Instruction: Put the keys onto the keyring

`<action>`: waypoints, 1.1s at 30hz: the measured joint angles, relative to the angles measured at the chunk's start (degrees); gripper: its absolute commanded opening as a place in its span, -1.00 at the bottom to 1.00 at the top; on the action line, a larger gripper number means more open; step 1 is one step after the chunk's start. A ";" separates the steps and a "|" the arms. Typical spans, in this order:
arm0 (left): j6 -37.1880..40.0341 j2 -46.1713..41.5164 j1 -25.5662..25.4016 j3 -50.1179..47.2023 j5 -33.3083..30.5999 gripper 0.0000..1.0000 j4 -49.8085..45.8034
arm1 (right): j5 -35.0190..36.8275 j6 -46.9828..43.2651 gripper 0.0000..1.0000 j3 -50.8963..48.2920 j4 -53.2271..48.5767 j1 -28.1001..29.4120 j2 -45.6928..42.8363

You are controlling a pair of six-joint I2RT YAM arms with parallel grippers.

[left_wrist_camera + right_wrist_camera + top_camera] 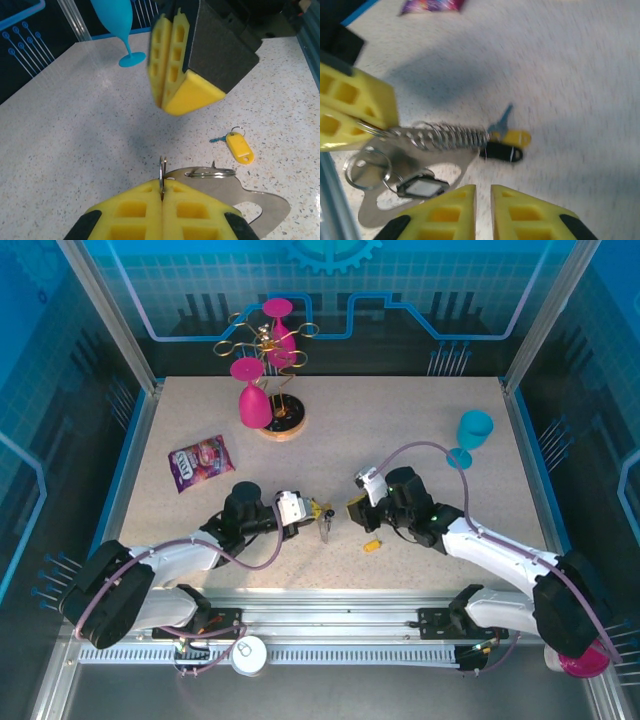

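My left gripper (303, 508) is shut on a silver split ring (163, 171) of the keyring (322, 513), holding it well above the table. From that ring hang a flat metal loop plate (235, 192), a second ring (210, 173), a coil spring (445, 135), a black-headed key (503, 152) and a small clear tag (422, 186). The key with the yellow head (239, 147) and a teal blade (218, 139) lies loose on the table (372, 545). My right gripper (353, 510) hovers facing the keyring, its fingers (520, 212) a thin gap apart with nothing between them.
A blue goblet (472, 435) stands at the back right. A gold wire rack (272, 350) with pink glasses is at the back, and a purple snack packet (200, 462) lies left. Open tabletop (420, 430) lies behind the grippers.
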 measured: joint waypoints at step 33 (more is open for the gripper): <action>-4.11 0.00 -0.22 -0.04 -2.58 -1.00 -0.13 | 13.90 23.76 -0.48 10.10 -32.72 1.95 16.46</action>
